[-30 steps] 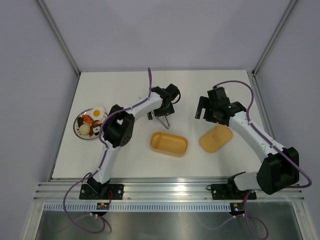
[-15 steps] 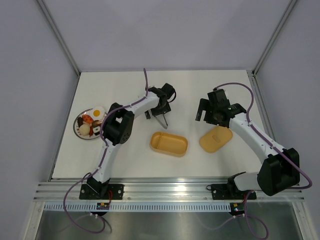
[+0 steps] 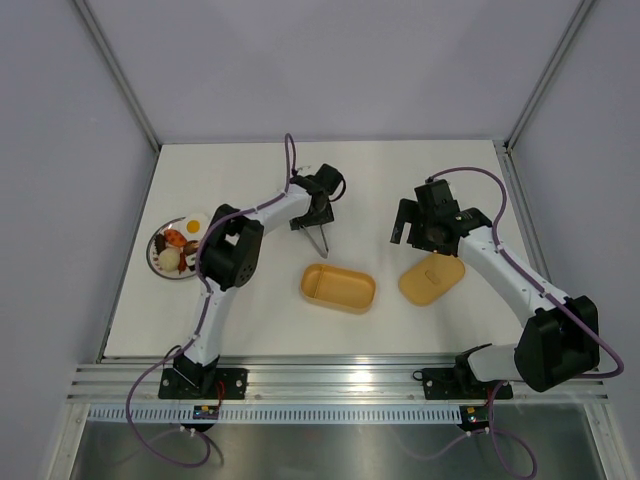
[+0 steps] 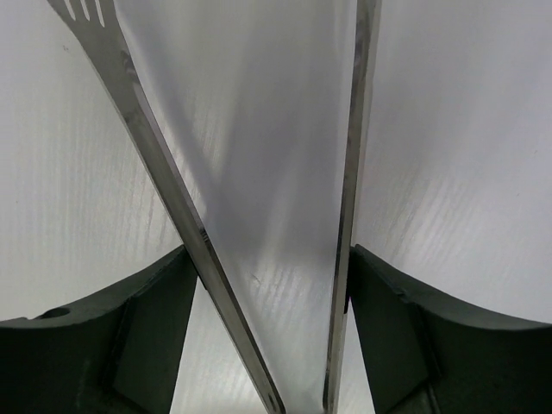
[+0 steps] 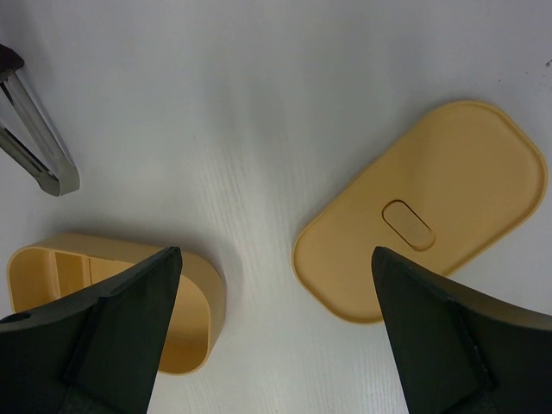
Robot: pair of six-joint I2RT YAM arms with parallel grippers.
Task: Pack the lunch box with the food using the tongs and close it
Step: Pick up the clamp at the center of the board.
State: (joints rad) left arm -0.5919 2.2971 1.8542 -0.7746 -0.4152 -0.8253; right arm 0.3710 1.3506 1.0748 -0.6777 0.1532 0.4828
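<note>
Now left gripper (image 4: 269,259) pinches tongs (image 4: 159,172) just beyond box (image 3: 338,288); right gripper (image 5: 276,259) wide, empty. Risk: over-squeeze shuts tines, or smooth arms slip out.

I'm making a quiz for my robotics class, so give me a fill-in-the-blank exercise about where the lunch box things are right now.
The lid lies to the ____ of the open lunch box. The food is piled on a ____. The left gripper has the ____ between its fingers.
Missing words: right; plate; tongs.
</note>
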